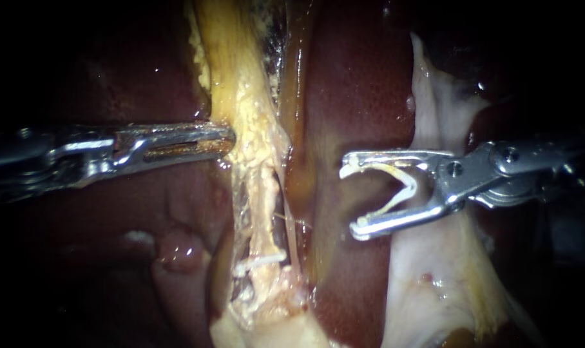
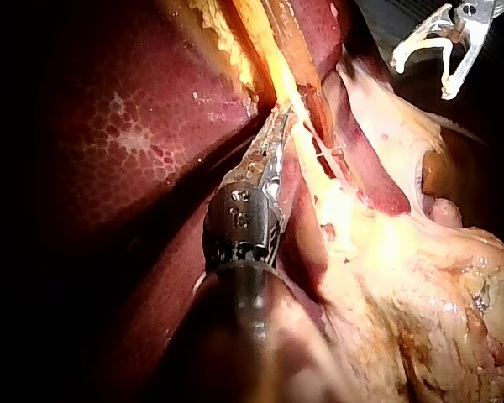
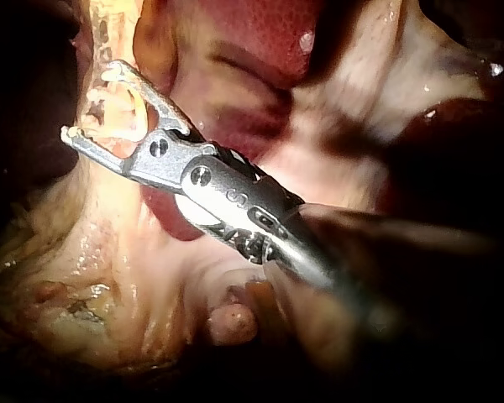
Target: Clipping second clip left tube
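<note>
Dark red liver (image 1: 363,77) backed endoscope view: left instrument (image 1: 227,140) jaws clamped pale yellow left tube (image 1: 261,193) above seated white clip (image 1: 260,261). Left wrist: same grip. Right wrist: right instrument (image 3: 88,102) jaws stood wide, cradling open V-shaped white clip (image 1: 405,184) short of tube; approach step, needed to straddle tube next.

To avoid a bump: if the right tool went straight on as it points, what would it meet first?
Probably the brownish band of tissue ahead of the right tool and its clip; depth is unclear.
</note>
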`<control>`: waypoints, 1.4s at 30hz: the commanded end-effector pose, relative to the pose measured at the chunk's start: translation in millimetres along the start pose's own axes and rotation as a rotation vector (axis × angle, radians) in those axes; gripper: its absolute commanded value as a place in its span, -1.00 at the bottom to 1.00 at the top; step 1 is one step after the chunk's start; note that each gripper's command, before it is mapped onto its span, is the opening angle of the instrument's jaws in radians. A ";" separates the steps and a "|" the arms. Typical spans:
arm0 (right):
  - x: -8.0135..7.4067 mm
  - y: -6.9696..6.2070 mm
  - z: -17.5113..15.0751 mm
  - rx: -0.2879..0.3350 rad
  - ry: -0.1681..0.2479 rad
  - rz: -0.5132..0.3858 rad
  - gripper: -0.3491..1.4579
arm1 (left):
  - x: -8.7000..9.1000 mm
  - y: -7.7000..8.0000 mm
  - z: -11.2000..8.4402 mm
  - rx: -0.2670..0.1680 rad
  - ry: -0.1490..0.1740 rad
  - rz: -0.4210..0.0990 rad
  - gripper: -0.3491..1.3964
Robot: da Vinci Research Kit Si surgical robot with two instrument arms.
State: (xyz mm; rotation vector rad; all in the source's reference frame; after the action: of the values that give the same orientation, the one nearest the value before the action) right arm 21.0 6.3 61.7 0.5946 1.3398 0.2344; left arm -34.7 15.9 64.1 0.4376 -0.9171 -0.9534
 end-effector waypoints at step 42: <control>-13.4 4.9 13.8 -0.014 -0.202 0.165 0.01 | -5.5 -4.5 -8.0 0.014 -0.045 0.000 -1.00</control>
State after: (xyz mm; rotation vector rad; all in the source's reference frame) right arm 32.1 0.1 77.2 0.6978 1.0916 0.3087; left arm -31.8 17.6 53.9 0.4300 -0.9654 -0.9607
